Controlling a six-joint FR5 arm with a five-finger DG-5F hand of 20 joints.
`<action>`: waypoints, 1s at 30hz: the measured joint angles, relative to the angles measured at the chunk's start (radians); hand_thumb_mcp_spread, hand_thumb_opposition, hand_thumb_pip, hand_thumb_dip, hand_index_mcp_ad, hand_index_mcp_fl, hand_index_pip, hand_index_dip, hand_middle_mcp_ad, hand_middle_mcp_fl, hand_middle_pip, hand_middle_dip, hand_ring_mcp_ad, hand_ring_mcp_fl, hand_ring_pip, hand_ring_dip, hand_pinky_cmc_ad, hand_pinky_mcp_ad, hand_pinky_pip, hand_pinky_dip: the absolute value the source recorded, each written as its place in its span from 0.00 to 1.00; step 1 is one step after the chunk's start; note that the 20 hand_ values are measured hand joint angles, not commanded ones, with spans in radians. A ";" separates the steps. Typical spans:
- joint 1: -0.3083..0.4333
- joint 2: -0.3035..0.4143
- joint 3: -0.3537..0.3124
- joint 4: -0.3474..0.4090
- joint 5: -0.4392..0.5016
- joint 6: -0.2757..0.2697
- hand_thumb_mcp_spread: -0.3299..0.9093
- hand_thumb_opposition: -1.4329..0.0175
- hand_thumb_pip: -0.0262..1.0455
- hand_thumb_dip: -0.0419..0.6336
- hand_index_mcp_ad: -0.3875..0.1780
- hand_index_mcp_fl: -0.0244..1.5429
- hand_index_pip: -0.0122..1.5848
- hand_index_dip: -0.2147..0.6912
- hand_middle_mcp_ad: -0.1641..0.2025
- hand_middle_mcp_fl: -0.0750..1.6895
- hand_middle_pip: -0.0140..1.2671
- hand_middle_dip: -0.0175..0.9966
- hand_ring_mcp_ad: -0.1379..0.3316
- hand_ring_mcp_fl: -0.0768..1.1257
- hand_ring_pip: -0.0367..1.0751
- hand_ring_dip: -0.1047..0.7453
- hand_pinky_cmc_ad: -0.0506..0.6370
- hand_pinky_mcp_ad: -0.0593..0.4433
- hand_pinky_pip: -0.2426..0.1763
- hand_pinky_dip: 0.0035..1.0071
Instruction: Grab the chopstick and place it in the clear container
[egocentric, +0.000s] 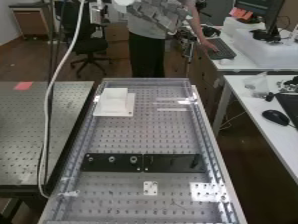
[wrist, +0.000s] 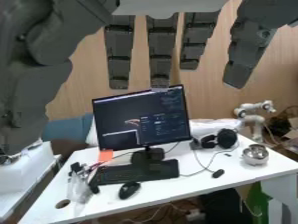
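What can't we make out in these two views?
- Hand, wrist view: part of it cut off by the top and left edges.
- Bench, high view: near end cut off by the bottom edge; lower right partly washed out by glare.
- Fittings on the black plate, high view: too small to tell their type.
- Clear bag, wrist view: contents too small to identify.
- Metal bowl, wrist view: what's inside, too small to tell.

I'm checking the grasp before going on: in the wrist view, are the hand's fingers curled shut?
No, the hand has its fingers extended straight, with gaps of background showing between them.
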 joint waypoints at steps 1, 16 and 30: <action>-0.002 -0.006 0.005 -0.001 -0.005 0.004 0.42 0.51 0.44 0.23 0.38 0.29 0.02 0.56 0.61 0.20 0.09 0.37 0.51 0.11 0.12 0.40 0.81 0.90 0.56 0.21; -0.029 -0.053 0.050 0.001 -0.057 0.031 0.43 0.51 0.44 0.24 0.38 0.29 0.02 0.56 0.61 0.20 0.09 0.37 0.51 0.11 0.13 0.40 0.81 0.90 0.57 0.21; -0.030 -0.042 0.038 0.009 -0.039 0.019 0.43 0.51 0.44 0.24 0.38 0.29 0.02 0.56 0.61 0.21 0.09 0.37 0.51 0.12 0.12 0.40 0.81 0.91 0.57 0.21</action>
